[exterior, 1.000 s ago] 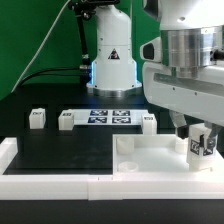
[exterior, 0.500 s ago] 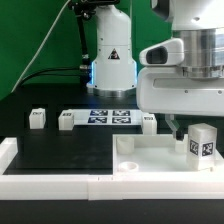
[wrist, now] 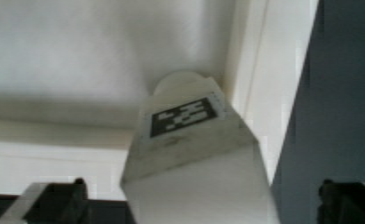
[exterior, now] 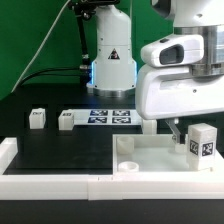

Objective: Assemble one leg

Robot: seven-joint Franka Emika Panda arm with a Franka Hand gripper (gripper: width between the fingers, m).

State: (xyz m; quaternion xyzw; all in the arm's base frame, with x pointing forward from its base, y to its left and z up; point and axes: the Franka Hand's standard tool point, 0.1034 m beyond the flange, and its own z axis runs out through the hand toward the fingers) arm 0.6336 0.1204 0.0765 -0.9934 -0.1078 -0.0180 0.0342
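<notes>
Exterior view: The leg (exterior: 203, 142) stands upright on the right part of the white tray (exterior: 160, 160), its black-and-white tag turned to the camera. The arm (exterior: 185, 80) hangs over it on the right. Its fingers (exterior: 172, 127) sit on either side of the leg's upper half, clear of it and grasping nothing. Two round holes show in the tray's left part, one nearer than the other. Three other legs rest on the black desk (exterior: 60, 150) farther back: one at far left (exterior: 37, 118), one beside it (exterior: 66, 121) and one to the right (exterior: 148, 123), close under the arm. The marker board (exterior: 110, 117) lies flat between the second and third of them. The robot base (exterior: 110, 60), marked with a warning triangle, rises behind the board against a green backdrop. A white rail (exterior: 8, 150) edges the desk at near left.

Wrist view: The leg (wrist: 193, 140) is seen from above, its tag facing the camera, with the tray (wrist: 72, 60) pale behind it. Both dark fingers (wrist: 54, 198) are spread wide apart, one on each side of the leg and neither touching it. A strip of dark desk (wrist: 348, 90) runs alongside the tray's rim.
</notes>
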